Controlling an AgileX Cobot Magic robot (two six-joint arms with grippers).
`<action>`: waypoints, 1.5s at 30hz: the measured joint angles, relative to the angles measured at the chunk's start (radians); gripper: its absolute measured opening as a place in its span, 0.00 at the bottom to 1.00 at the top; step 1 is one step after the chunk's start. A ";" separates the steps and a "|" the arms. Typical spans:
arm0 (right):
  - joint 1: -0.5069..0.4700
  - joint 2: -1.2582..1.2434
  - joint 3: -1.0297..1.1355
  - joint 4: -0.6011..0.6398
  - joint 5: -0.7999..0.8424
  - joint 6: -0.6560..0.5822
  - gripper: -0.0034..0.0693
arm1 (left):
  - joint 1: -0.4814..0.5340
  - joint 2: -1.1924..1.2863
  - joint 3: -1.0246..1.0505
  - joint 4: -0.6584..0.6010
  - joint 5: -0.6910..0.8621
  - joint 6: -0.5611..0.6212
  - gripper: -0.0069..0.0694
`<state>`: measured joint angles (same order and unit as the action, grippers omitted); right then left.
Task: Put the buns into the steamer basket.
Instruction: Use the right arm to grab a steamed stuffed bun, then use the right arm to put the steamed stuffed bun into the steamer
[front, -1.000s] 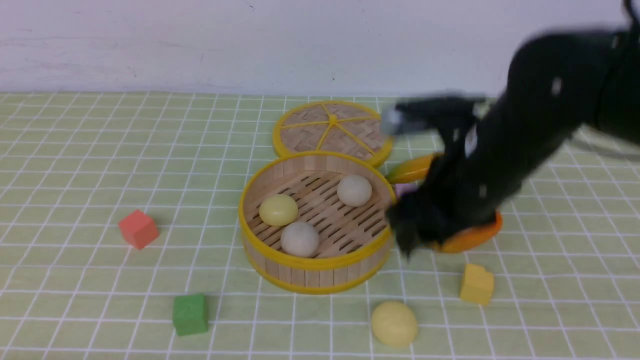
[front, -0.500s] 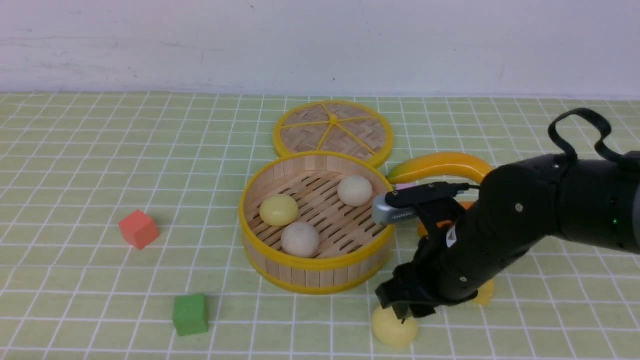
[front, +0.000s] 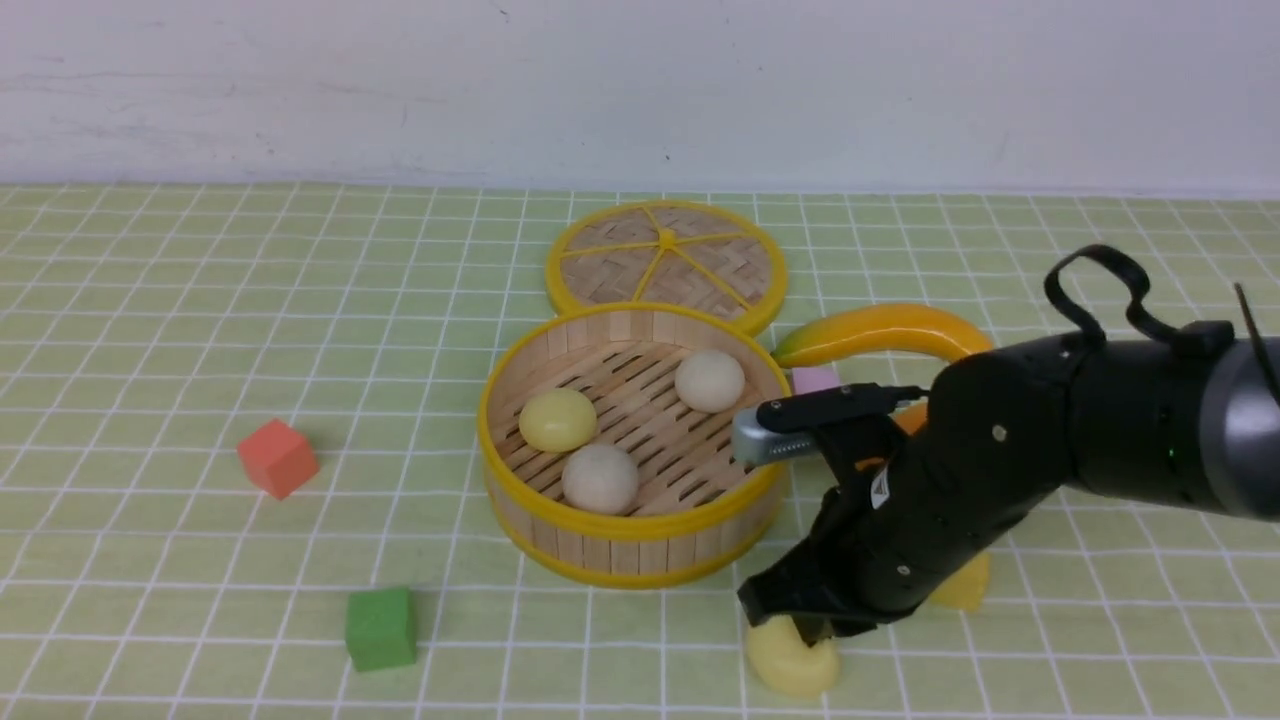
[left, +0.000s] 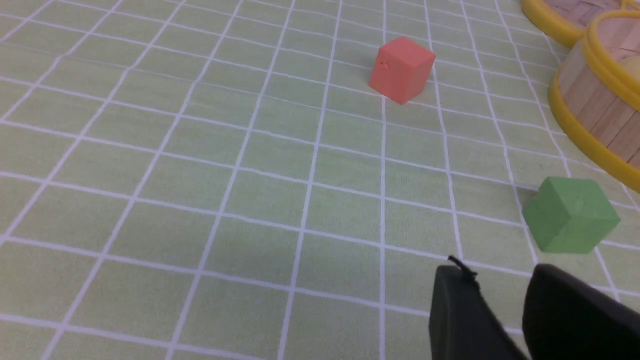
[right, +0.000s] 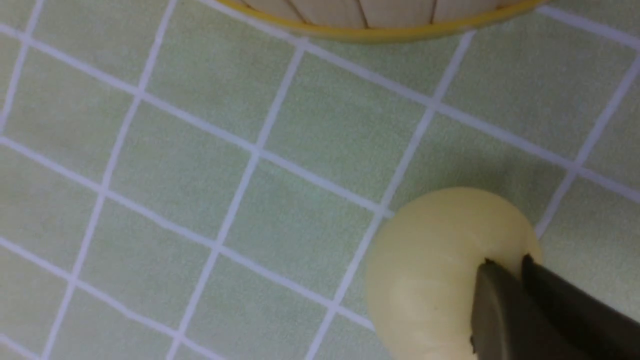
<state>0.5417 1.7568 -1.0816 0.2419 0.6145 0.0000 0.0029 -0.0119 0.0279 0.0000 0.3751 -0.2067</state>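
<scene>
Pale wall behind, and a green cloth with a white grid covers the desk (front: 150, 560) where everything sits. Down at its near edge the right gripper (front: 812, 632) has its jaws pressed together into the top of the last loose bun (front: 790, 665), a pale yellow one; the right wrist view shows the dark tips nearly meeting, with the soft surface puckered around them, so this is a pinch on a fold of the bun, not a hold around its body. That looks like a shallow grip. To do the step well, the lift should be slow and straight up, watching that the bun comes with the tips and does not peel away; if it slips, reopening and seating the jaws lower around its sides would be safer.

Just beyond the bun stands the steamer basket (front: 560, 545), its near wall close by. Three buns lie inside on the slats: a yellow one (front: 557, 419), an off-white one (front: 600, 478) and another off-white one (front: 709, 380). The carry needs enough height to clear the yellow rim, and the free patch of slats on the near right side looks like the best place to let go.

Beside the arm lie a yellow block (front: 965, 585), a banana (front: 875, 333) and the woven lid (front: 665, 260). The left gripper (left: 500, 305), jaws partly spread and empty, hangs near the green cube (left: 570, 215) and the red cube (left: 401, 69), well apart from the work.
</scene>
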 joint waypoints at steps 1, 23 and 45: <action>-0.004 -0.005 -0.011 0.000 0.013 0.000 0.05 | 0.000 0.000 0.000 0.000 0.000 0.000 0.35; -0.082 0.125 -0.435 0.134 -0.143 0.000 0.04 | 0.000 0.000 0.000 0.000 0.000 0.000 0.38; -0.089 0.174 -0.435 -0.009 0.024 0.024 0.69 | 0.000 0.000 0.000 0.000 0.000 0.000 0.40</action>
<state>0.4528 1.9309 -1.5170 0.2328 0.6386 0.0236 0.0029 -0.0119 0.0279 0.0000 0.3751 -0.2067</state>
